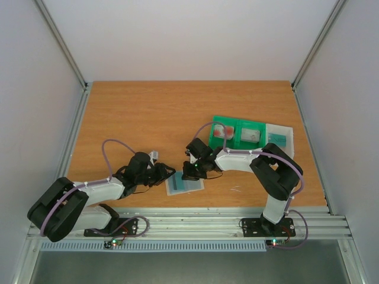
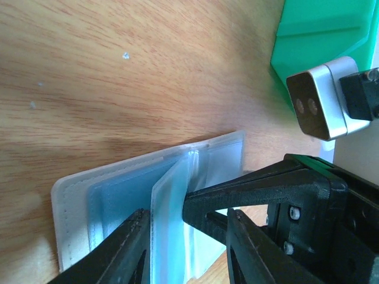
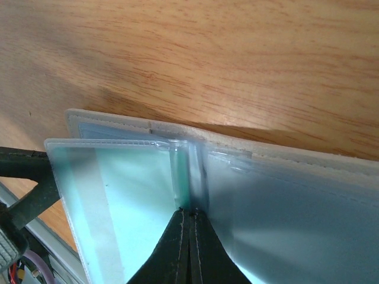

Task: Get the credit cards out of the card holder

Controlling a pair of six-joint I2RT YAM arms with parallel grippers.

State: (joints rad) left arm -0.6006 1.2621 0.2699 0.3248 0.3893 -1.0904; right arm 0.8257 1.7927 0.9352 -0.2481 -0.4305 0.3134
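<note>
- Found card holder (image 1: 185,184) lying opened out on table (image 1: 142,118), close to near edge, roughly centre, between the two grippers.
- Spotted left gripper (image 1: 165,176) at holder's left edge and right gripper (image 3: 189,222) at its far edge, both low over the wood.
- In left wrist view, saw left fingers (image 2: 127,251) standing apart, straddling one translucent leaf (image 2: 169,231) standing upright from holder.
- Saw no squeeze on that leaf: gap showing beside the right-hand finger, so called it open around the leaf, not gripping.
- Logged right fingers (image 3: 177,248) as closed flat against each other, tip set into holder's centre fold.
- Saw that same black tip in left wrist view, touching the upright leaf between left fingers.
- Made out pale teal through pocket plastic in right wrist view; couldn't tell card from tint.
- Noted green tray (image 1: 237,135) far and right of holder, well apart from it.
- Picked out what looked like a white-and-red card (image 1: 222,131) in tray's left compartment and a greyish card (image 1: 251,135) in the next one right.
- Noted clear box (image 1: 287,131) just beside tray's right side, with teal card (image 1: 279,139) in it.
</note>
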